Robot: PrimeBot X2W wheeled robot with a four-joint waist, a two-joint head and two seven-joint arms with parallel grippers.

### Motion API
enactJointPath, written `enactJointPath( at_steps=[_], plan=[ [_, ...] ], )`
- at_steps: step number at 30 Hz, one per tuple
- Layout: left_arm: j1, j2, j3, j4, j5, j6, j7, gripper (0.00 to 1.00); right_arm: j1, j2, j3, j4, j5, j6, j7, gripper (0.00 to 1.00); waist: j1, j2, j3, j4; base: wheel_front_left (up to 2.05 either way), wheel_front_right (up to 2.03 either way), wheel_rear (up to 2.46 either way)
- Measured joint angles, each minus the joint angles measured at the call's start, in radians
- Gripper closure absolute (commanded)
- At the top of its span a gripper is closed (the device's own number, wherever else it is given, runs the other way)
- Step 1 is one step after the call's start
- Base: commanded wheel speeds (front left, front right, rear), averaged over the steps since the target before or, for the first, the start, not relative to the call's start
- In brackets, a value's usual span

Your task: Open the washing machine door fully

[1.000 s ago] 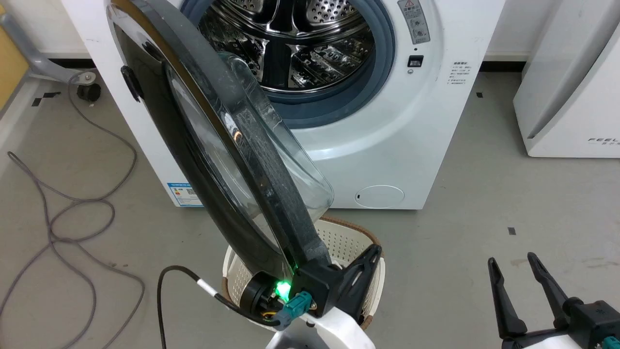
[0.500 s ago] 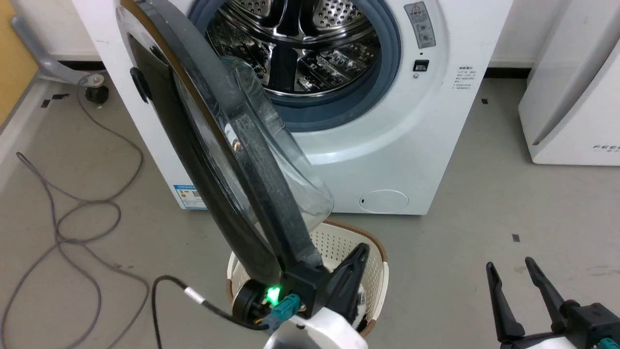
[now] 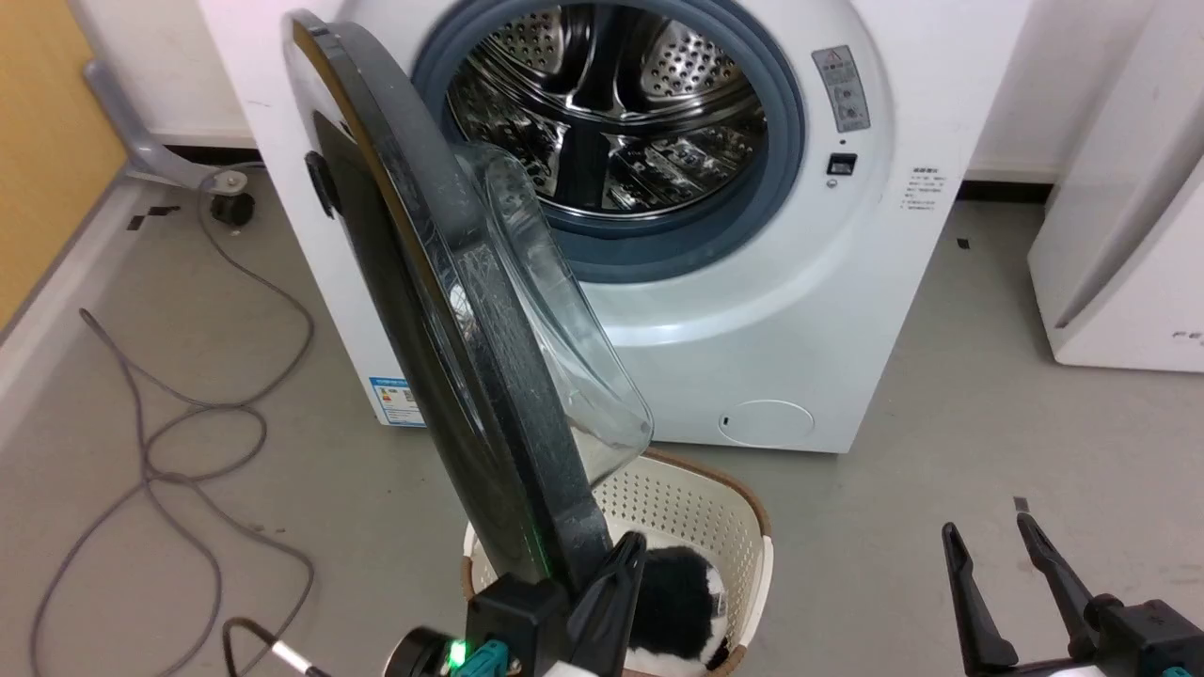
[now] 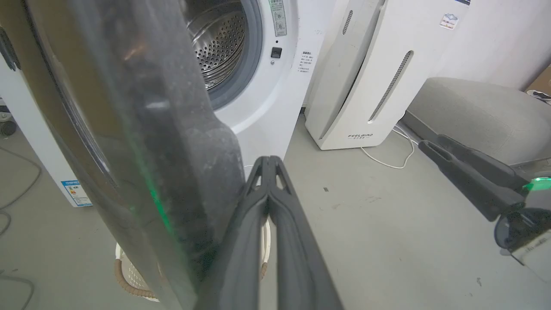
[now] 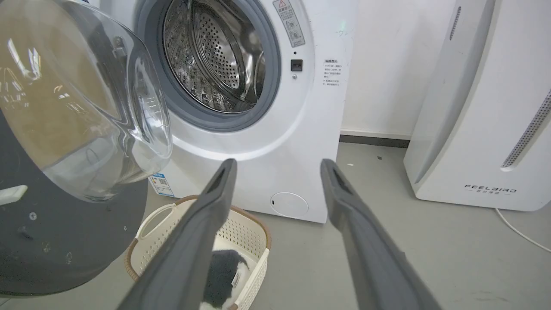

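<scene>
The washing machine door, a glossy black rim around a bulging clear glass bowl, stands swung out from the white machine on its left hinge, roughly square to the front. My left gripper is shut with nothing in it. Its fingers lie against the inner side of the door's free edge, seen close up in the left wrist view as the door beside the left gripper. My right gripper hangs open at the lower right, apart from the door, and also appears as the right gripper.
A cream laundry basket holding a black-and-white item sits on the floor under the door's free edge. The steel drum mouth is exposed. A grey cable loops on the floor at left. A white appliance stands to the right.
The head camera has shifted, so the whole scene sits lower and further right. Against the machine, the door has swung slightly wider with my left gripper beside it. The right gripper stays open.
</scene>
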Motion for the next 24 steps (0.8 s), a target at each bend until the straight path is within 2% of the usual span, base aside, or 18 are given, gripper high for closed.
enactJointPath(
  at_steps=[11, 24],
  plan=[
    [0.095, 0.043, 0.033, -0.082, 0.007, 0.063, 0.017, 1.0, 0.021, 0.0, -0.009, -0.008, 0.001, 0.0, 0.007, 0.0, -0.0001, 0.0, -0.018, 0.064, 0.0, 0.0, 0.0],
    [0.12, 0.083, 0.16, -0.134, 0.012, 0.143, -0.04, 1.0, 0.023, 0.001, -0.011, -0.028, 0.001, 0.0, 0.016, 0.0, -0.0001, 0.0, -0.003, 0.183, 0.0, 0.0, 0.0]
  ],
)
